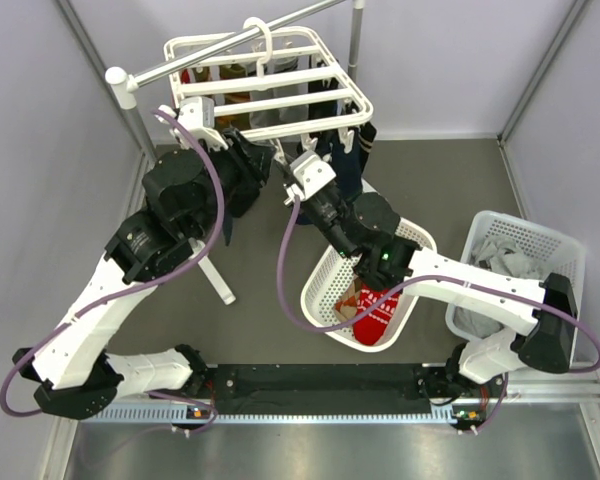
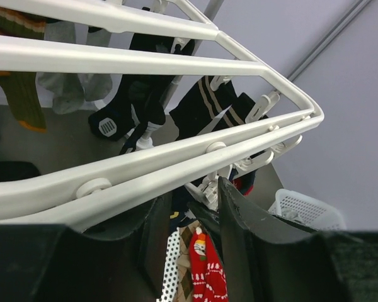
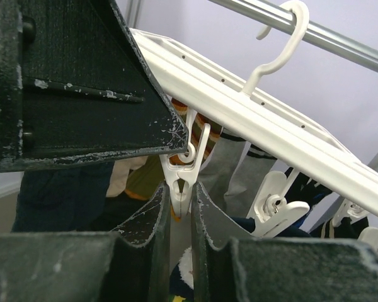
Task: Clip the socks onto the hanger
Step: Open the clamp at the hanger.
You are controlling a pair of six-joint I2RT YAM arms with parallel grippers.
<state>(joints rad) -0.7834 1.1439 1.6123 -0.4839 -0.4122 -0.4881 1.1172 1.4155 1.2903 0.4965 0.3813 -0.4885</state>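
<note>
Right jaws clenched on white clip [image 3: 176,173] under hanger [image 3: 208,88] rail, frame centre — left jaws partly apart below hanger edge, cannot tell if holding anything.

Count taken: two arms with one pincer apiece, the left pincer [image 2: 192,204] and the right pincer [image 3: 181,195]. One white hanger [image 1: 270,103], on one hook [image 3: 255,78], over one metal rail [image 1: 230,40]. Two white laundry baskets: the middle basket [image 1: 320,290] and the right-hand basket [image 1: 570,245]. One red snowflake sock [image 1: 378,310] in the former. One navy sock [image 3: 181,277] at the right pincer. Clips [image 3: 274,204] in the right wrist view: four seen, two only partly. Hanging socks overlap and cannot be counted.
</note>
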